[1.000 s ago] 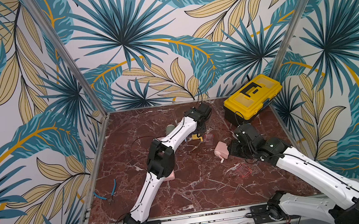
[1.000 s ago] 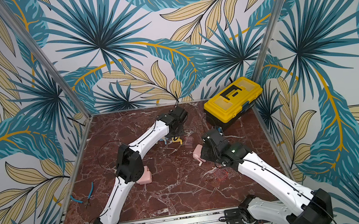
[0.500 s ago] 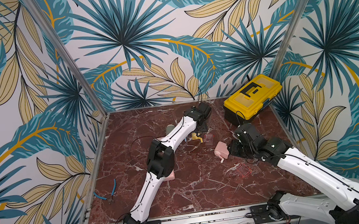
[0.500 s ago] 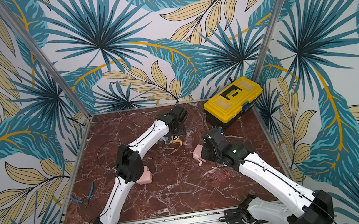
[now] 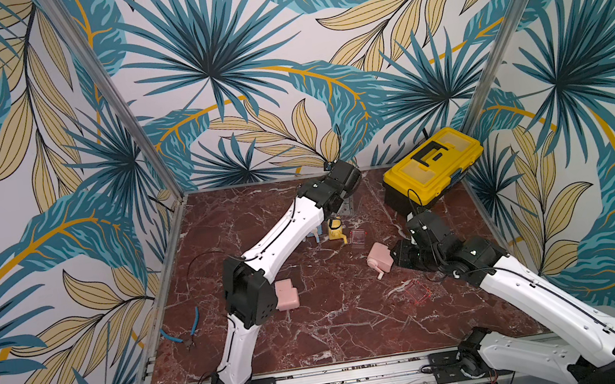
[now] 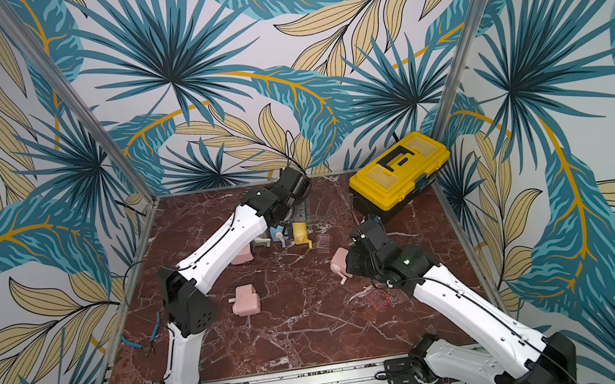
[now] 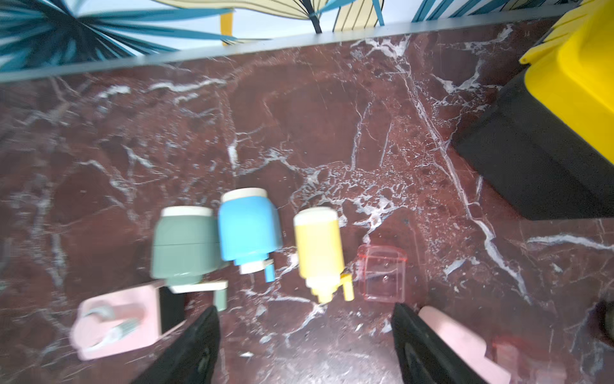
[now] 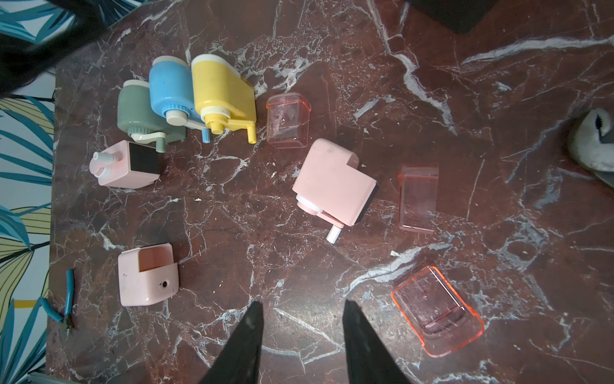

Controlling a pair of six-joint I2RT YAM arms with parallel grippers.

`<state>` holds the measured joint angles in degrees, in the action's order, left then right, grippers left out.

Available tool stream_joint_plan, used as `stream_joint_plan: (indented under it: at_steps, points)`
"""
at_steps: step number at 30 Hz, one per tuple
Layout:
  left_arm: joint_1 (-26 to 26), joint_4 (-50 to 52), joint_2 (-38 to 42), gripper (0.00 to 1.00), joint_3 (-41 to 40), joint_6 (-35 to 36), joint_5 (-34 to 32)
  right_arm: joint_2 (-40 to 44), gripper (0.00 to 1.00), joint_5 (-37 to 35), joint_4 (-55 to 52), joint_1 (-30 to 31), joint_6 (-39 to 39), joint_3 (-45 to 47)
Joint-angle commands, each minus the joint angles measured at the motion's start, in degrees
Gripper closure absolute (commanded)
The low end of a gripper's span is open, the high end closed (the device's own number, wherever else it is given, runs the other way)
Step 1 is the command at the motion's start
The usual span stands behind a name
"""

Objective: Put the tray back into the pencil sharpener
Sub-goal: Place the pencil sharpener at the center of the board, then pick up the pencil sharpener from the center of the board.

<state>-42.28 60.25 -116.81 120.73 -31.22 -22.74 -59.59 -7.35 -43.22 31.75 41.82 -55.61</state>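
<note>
Nearest the front rail I have the flat tray [image 8: 437,311], clear pink, lying open side up on the marble table [image 5: 317,334]. I judge it the likeliest piece for this job, though two more trays are out. About as near, on the left arm's side, the near pink sharpener [image 8: 148,272] sits with what looks like an empty slot, well apart from that tray. Just beyond the tray the right gripper [image 8: 301,307] hangs over bare marble, fingers parted with nothing between them. From it the flat tray lies back toward the front rail, near but not under the fingers. Its long axis runs slantwise to the line across my fingertips, so I reckon the wrist must turn before I pinch across its short width. The right arm is plainly the nearer one. Next out, the middle pink sharpener [image 8: 332,186] lies close by the right gripper, with a second tray [image 8: 418,199] just beside its dark end, not touching. Farther still, the third tray [image 7: 382,276] rests just beside the yellow sharpener [image 7: 319,249], which stands in a row with the blue sharpener [image 7: 247,229] and green sharpener [image 7: 186,246]. The left gripper [image 7: 304,312] hangs by them, spread wide and empty. The yellow toolbox [image 5: 433,167] stands in the far corner.
</note>
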Motion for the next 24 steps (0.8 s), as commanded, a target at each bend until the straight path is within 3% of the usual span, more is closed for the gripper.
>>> stream_joint_plan:
  at_steps: [1,4,12,18,24]
  points:
    - [0.4,0.4,4.8,0.09,-8.3,2.8,-4.8,-0.5,0.57,2.0,-1.5,-0.3,-3.2,0.2]
    - [0.4,-0.4,10.5,0.00,-16.4,1.8,-5.5,-0.9,0.56,3.7,-1.2,-0.2,-3.3,0.8]
    - [0.7,-8.8,31.5,0.00,-43.0,-6.7,-3.2,-5.2,0.55,10.5,0.1,0.3,-5.1,1.0]
    - [1.2,-10.2,45.2,0.00,-56.6,-12.4,-0.8,-10.4,0.53,14.0,0.4,1.8,-7.6,-0.2]
    - [3.4,-10.1,54.0,0.00,-66.1,-18.2,3.5,-16.9,0.50,16.1,4.4,5.4,-11.3,-3.4]
